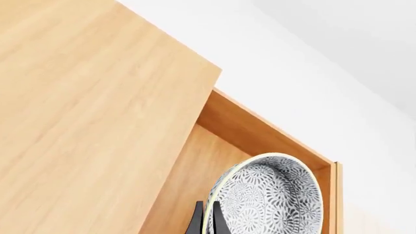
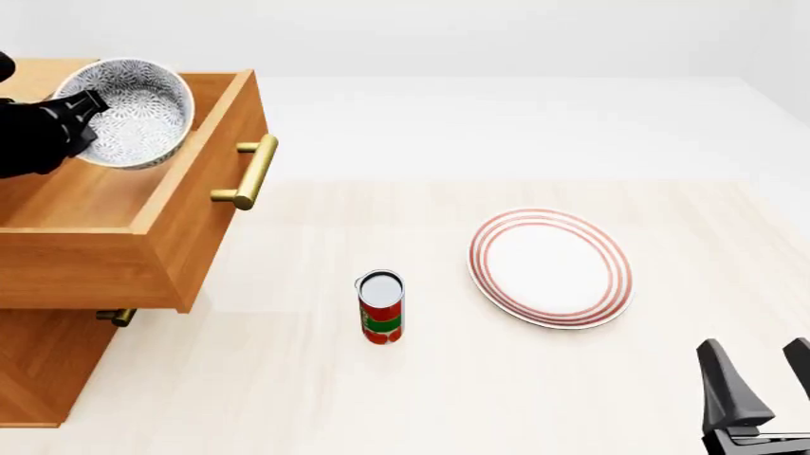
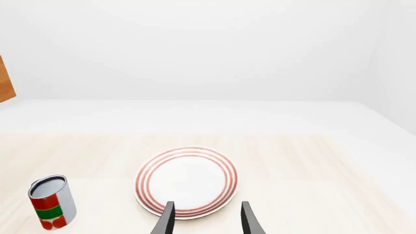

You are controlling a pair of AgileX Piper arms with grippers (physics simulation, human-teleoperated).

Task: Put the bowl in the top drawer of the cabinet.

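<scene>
Speckled bowl [image 2: 129,112] pinched by left end effector [image 2: 79,116] over one open top drawer [image 2: 139,237], right end effector [image 3: 206,219] spread empty

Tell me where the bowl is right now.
In the front view the bowl is at far left, tilted, held by the left gripper over the open top drawer.

Left gripper [image 2: 79,121] raised at far left, jaws pinched on the bowl [image 2: 131,112] rim, right gripper [image 2: 760,379] low at near right, jaws parted, holding nothing
</scene>
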